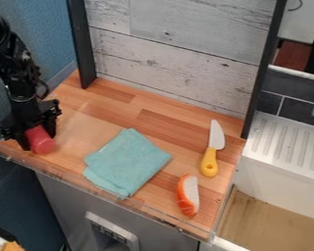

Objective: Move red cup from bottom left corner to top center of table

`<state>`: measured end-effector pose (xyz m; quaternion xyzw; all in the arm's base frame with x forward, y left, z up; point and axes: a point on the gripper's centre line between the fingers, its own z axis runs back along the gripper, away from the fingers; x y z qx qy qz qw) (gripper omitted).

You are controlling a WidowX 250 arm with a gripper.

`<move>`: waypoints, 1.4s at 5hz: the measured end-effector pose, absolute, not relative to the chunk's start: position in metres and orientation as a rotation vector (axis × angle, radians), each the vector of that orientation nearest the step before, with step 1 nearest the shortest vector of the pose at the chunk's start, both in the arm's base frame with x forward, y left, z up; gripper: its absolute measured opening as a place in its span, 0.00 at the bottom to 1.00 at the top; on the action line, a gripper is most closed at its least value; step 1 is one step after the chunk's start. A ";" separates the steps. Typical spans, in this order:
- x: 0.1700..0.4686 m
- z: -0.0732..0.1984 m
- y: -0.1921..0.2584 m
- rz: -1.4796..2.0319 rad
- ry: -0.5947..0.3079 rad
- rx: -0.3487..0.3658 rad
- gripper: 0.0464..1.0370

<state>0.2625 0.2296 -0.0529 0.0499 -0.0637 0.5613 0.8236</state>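
At the left end of the wooden table, the black gripper [38, 139] hangs down low with its fingers on both sides of the red cup [41, 143], shut on it. The cup is tilted, with its rounded pinkish-red end toward the camera and its upper part hidden between the fingers. It is close to the table's front left corner; whether it touches the wood I cannot tell. The wooden table top [114, 111] runs back to a whitewashed plank wall.
A folded teal cloth [127, 161] lies at the middle front. To its right are a knife with a yellow handle [209, 163] and an orange-and-white toy piece [188, 195]. A clear low rim [74, 181] edges the front, and black posts [82, 44] flank the back wall.
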 end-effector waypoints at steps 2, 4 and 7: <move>0.301 -0.013 0.208 1.061 -0.234 0.015 0.71; 0.351 0.026 0.137 0.854 -0.312 -0.074 0.71; 0.394 0.002 0.043 0.661 -0.296 -0.126 0.71</move>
